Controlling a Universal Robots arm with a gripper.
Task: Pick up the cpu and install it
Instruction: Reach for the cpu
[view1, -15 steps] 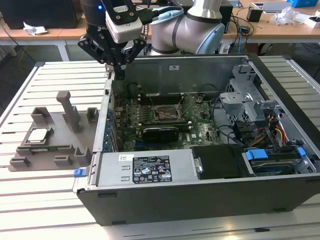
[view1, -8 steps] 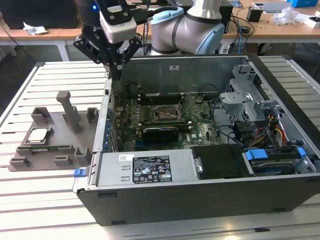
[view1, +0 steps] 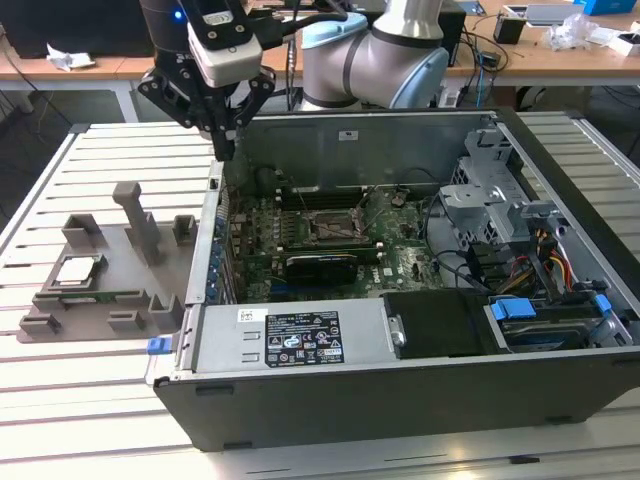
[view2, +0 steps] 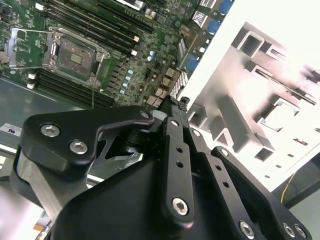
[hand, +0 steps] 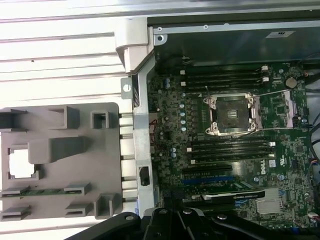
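Note:
The cpu (view1: 78, 270) is a small silver square lying flat in a pocket of the grey holder block (view1: 105, 285), on the slatted table on the exterior view's left of the computer case. In the first wrist view the cpu (hand: 21, 164) shows as a pale square in the same pocket. My gripper (view1: 226, 148) hangs above the case's wall nearest the holder, well above and apart from the cpu. Its black fingers (view2: 176, 107) meet at the tips with nothing between them. The dark metal-framed socket (hand: 232, 114) on the green motherboard stands bare, with its cover plate (hand: 287, 106) swung aside.
The open computer case (view1: 400, 400) holds the motherboard, memory sticks (hand: 230, 147), a drive cage (view1: 490, 190) and cables on the exterior view's right. The holder has upright posts (view1: 135, 215). Desks with clutter stand behind the arm.

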